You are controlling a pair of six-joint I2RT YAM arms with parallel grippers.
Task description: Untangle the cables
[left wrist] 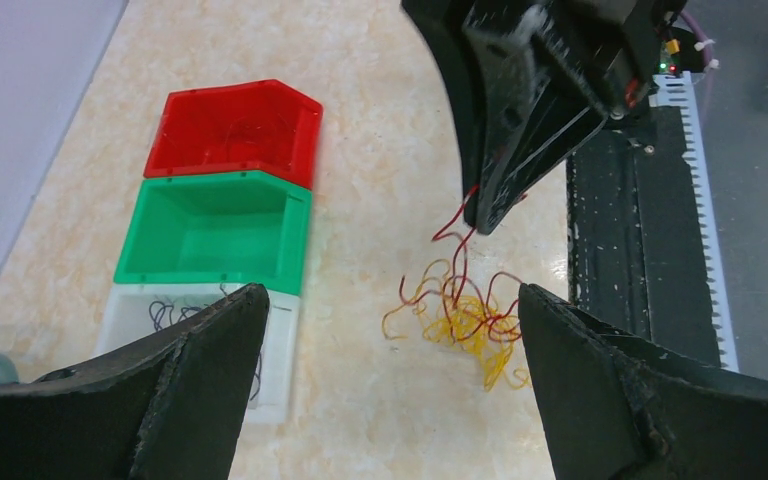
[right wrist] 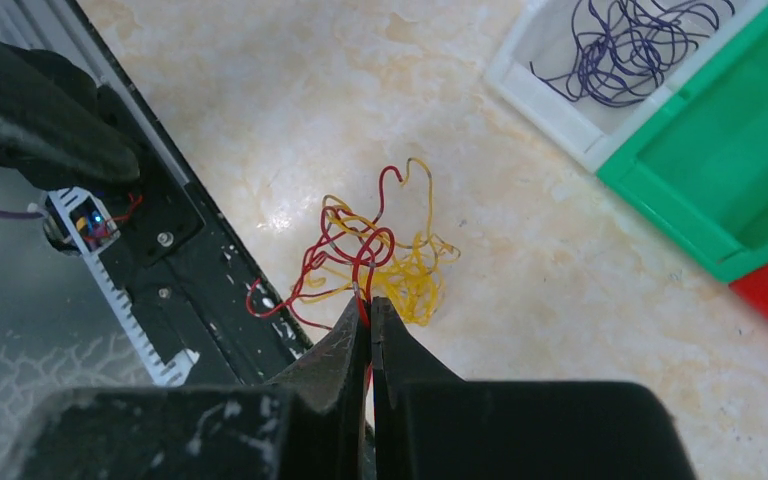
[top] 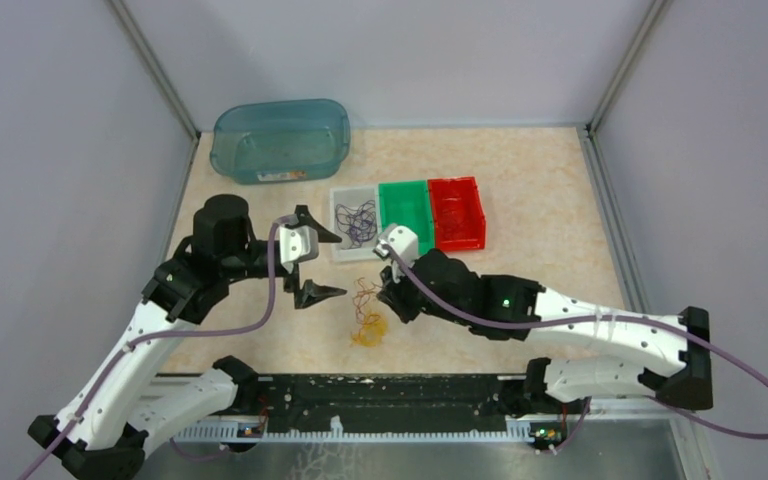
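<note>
Two clumps: purple clump (right wrist: 615, 45) in the white bin (right wrist: 535, 85), red-yellow clump (right wrist: 400, 272) outside. The right gripper (right wrist: 371, 305) pinches one red strand (right wrist: 361, 283); left gripper (left wrist: 390, 292) spread wide

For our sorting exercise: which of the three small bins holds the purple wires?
The white bin, left of the green bin; purple wires lie inside.

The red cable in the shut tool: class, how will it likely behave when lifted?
Probably floppy: the red cable curls loosely below the shut right tool. Likely drags the yellow cable along, since their loops intertwine. Seemingly light, being so thin.
</note>
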